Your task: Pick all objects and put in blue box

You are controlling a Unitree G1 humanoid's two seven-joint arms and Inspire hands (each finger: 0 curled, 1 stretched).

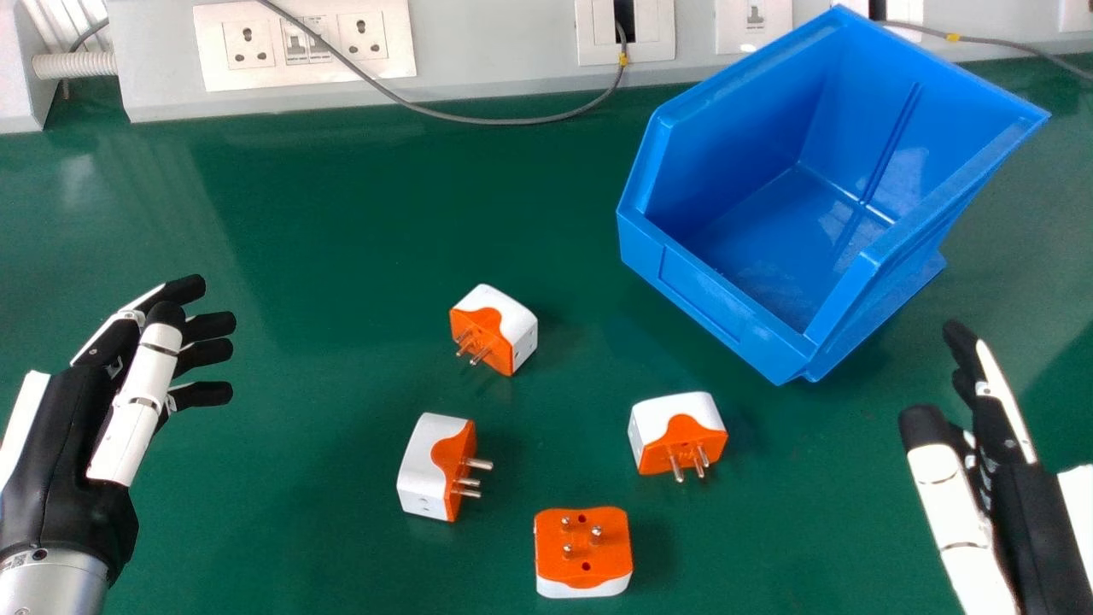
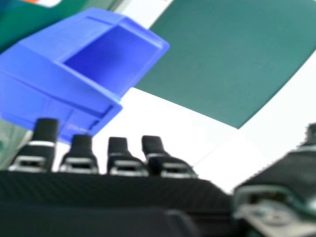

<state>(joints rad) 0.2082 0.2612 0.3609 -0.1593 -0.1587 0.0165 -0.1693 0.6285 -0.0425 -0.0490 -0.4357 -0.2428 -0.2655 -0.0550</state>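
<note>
Ok so four plug adapters [image 1: 584, 547] spread centre to lower centre on the desk [image 1: 299, 547], decent gap to the blue box's [image 1: 726, 295] edge, upper right. Left hand [image 1: 64, 444] lower left, right hand [image 1: 1025, 504] lower right, fingers open.

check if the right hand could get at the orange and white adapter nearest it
Probably yes: the right hand is open, nothing stands between it and that adapter, and the blue box sits farther back.
</note>
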